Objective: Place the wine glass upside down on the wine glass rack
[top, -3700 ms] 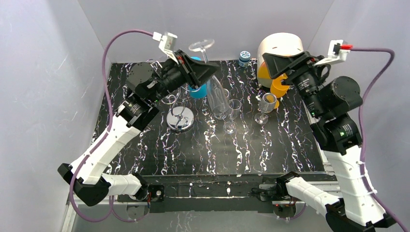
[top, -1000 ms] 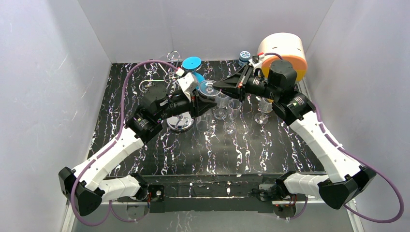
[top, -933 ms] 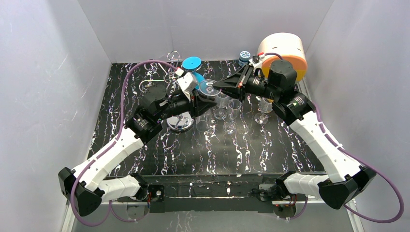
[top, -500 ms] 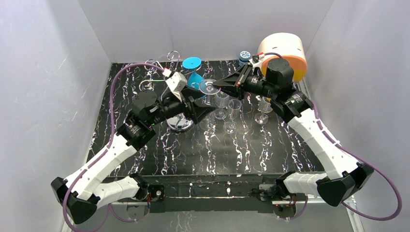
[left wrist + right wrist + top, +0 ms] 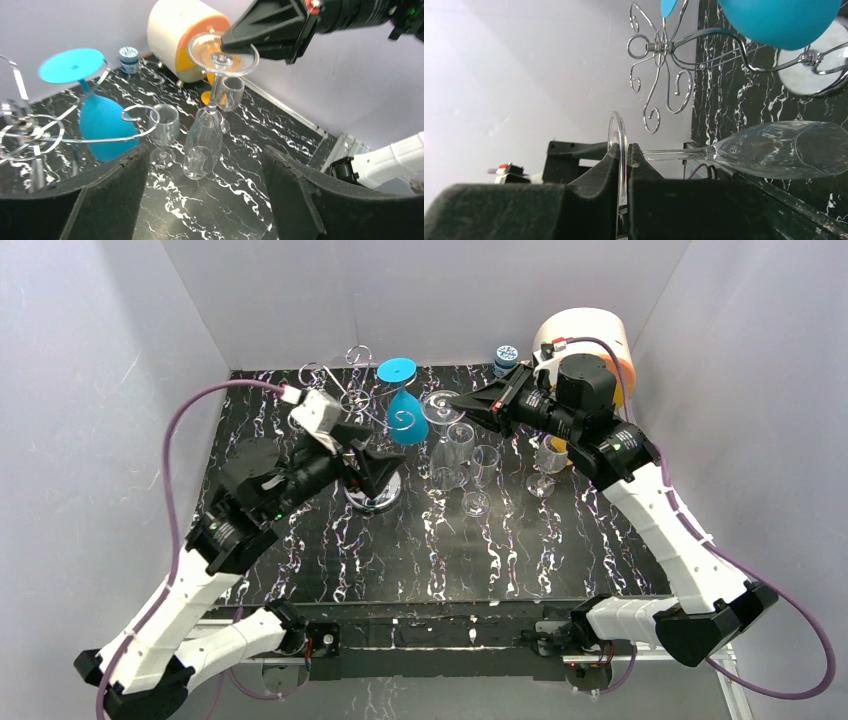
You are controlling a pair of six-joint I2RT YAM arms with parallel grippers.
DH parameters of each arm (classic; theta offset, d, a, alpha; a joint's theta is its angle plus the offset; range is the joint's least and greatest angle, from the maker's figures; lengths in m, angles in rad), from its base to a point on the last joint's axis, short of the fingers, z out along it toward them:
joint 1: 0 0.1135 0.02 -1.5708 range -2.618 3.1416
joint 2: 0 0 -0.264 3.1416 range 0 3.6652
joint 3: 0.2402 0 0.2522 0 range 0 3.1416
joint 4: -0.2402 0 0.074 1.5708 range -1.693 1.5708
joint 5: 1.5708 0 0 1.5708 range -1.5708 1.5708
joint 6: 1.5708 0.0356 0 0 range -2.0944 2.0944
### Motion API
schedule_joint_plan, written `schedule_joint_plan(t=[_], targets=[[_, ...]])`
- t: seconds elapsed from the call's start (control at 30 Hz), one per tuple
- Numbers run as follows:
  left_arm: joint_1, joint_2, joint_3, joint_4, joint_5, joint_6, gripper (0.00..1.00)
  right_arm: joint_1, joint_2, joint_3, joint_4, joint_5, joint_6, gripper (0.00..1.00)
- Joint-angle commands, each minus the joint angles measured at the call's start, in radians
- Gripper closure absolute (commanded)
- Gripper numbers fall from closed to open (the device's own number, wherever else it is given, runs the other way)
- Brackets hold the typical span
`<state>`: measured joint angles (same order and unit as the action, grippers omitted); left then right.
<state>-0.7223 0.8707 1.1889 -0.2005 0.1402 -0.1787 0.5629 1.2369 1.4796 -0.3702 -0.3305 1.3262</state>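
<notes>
Right claw (image 5: pixel 462 406) pinches the glass (image 5: pixel 203 142) by its foot, bowl hanging down just right of the rack (image 5: pixel 374 497); left claw (image 5: pixel 205 200) just let go, now wide and backed off; handover looks done, so sliding it onto a free arm is next.

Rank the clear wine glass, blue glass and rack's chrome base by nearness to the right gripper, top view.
1. The clear wine glass: foot clamped in the right gripper.
2. The blue glass: hanging just to the left.
3. The rack's chrome base: farther left, lower in view.
</notes>
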Motion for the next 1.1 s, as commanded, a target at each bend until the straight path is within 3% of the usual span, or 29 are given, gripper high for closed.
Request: schedule_joint_plan(t=[0.0,0.27,0.67,1.07], targets=[[0.0,-0.053,0.086,-0.066,-0.12,0.019,0.2,-0.005,0.01,0.056,0.006,0.076,-0.05,0.99],[0.0,-0.029,0.174,-0.06,-0.223,-0.001,0.18,0.008,0.065,0.033,0.085,0.071,-0.041,0.99],[0.001,-0.069,0.074,0.034,-0.381,-0.068,0.18,0.061,0.218,0.114,0.163,0.126,-0.076,0.99],[0.001,-0.061,0.066,0.033,-0.43,-0.067,0.18,0.087,0.304,0.156,0.219,0.104,-0.071,0.99]])
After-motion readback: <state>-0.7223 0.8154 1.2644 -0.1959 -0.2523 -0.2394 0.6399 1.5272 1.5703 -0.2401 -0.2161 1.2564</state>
